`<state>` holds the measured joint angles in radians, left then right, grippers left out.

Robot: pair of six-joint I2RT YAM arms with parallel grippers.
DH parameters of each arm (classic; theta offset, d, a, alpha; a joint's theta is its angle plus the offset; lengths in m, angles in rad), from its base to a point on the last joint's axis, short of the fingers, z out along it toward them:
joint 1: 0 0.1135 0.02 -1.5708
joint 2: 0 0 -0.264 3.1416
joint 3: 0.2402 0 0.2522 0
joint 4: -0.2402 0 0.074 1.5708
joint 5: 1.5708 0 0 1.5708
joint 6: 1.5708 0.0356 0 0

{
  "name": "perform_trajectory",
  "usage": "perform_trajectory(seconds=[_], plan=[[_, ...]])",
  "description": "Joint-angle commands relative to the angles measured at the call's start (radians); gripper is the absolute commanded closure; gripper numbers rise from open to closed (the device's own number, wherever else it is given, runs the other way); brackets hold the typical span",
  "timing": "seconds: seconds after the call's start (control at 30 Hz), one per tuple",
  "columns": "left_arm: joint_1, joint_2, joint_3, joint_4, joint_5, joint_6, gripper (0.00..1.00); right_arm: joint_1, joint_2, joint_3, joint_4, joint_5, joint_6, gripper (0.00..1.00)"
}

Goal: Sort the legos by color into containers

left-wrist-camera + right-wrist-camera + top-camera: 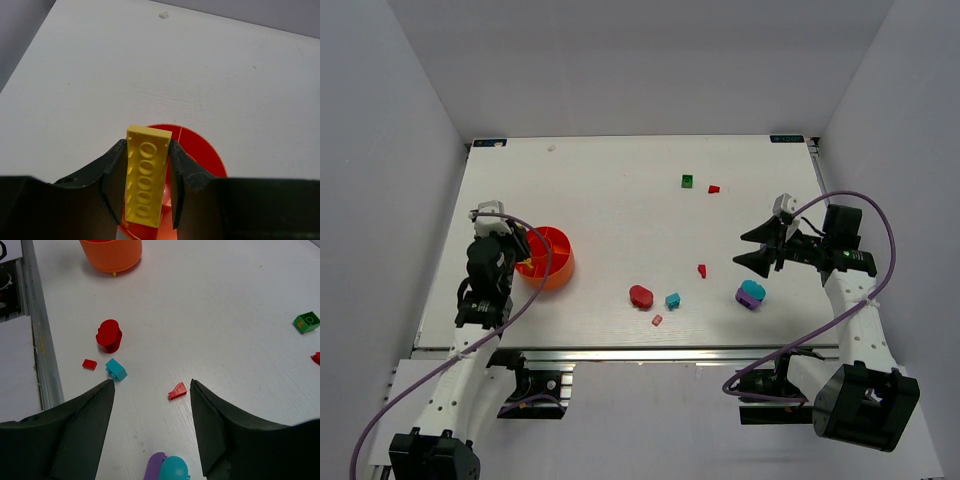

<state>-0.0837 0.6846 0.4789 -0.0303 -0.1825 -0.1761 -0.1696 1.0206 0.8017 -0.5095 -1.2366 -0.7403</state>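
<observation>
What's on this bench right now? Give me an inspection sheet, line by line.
Surface: white table, loose pieces on its right half.
Job's things: orange round plastic bowl, red inside, at the left. A yellow flat plastic brick is held above it. Loose: green brick, small red piece beside it, red wedge, red rounded piece, teal brick, tiny red flat piece, purple and teal pair.
Clutter: small pale scrap near the far edge.
Hands: left hand shut on the yellow brick; right hand open and holding nothing.
Cables: purple cables, one looping off each arm.
Surroundings: plain grey walls on three sides.
</observation>
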Motion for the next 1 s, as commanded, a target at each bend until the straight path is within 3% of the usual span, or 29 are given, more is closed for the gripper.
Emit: perform_trajectory(seconds=[0.0,0.4,0.97], plan=[[0.047,0.001,-0.003,0.07,0.13,0.02,0.95,-0.01,0.004,0.016,-0.043,-0.05,-0.042,0.32],[0.208,0.105,0.003,0.096,0.423,0.03,0.95,-0.031,0.024,0.039,-0.122,-0.08,-0.122,0.32],[0.289,0.167,-0.057,0.21,0.58,0.03,0.96,-0.051,0.033,0.056,-0.201,-0.121,-0.194,0.31]])
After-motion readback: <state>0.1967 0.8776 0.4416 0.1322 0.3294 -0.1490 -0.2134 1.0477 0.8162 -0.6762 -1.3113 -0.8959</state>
